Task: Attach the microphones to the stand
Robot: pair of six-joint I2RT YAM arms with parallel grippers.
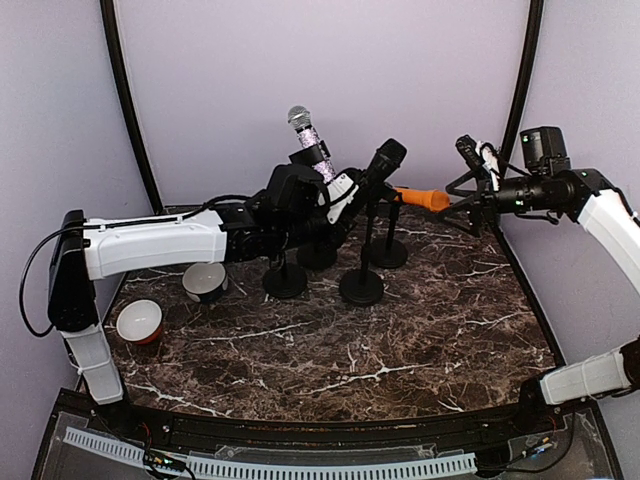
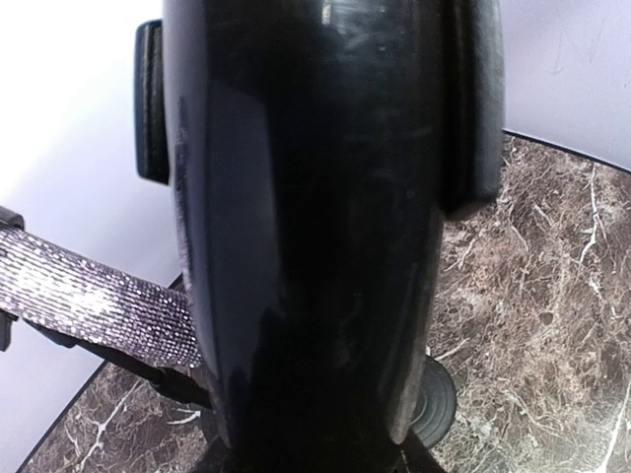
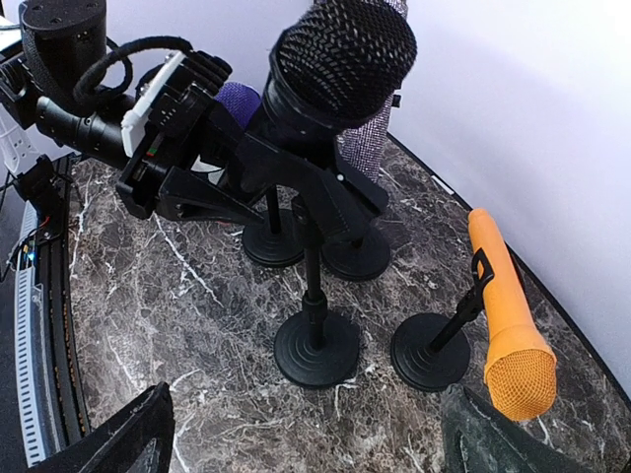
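We find the counter to be a dark brown marbled slab with white veins, enclosed by pale lilac walls. The black microphone lies tilted in the clip of its stand. The left jaws are partly closed on its body. Just right of that stand, the orange microphone is clipped to a second stand. Left of that stand are the glittery lilac microphone and the purple microphone. Two bowls sit well to its left. The right jaws stand wide open and empty to its right, near the orange microphone's head.
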